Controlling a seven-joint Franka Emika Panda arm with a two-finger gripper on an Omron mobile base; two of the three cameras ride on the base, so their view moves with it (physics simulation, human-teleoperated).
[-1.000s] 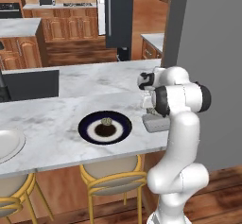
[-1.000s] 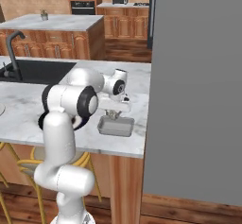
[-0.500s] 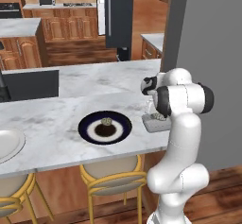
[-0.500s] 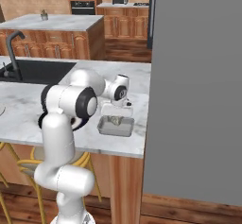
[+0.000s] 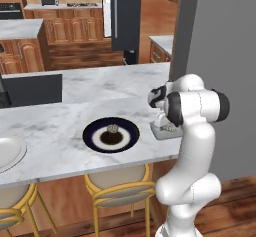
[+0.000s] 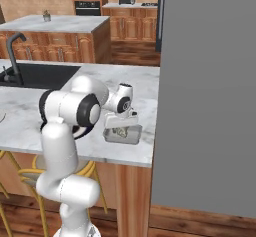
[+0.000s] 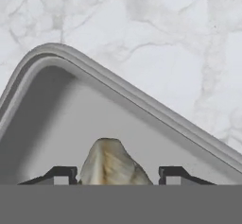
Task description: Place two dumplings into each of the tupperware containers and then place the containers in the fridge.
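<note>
Jaws [image 7: 113, 175] part open, dumpling [image 7: 112, 164] between tips, tips either side of it; grip vs just released — can't tell. Dumpling sits low inside tupperware container [image 7: 61, 119], near its corner, tray on marble tabletop [image 7: 156, 38] by right edge. Versus a second ago: hand dropped lower into tray, jaw gap unchanged. Reads as placing step, release pending or just done. One more dumpling [image 5: 113, 129] on dark plate [image 5: 110, 135], well left of tray. Fridge [image 5: 126, 13] far back, door open; container transfer not started.
</note>
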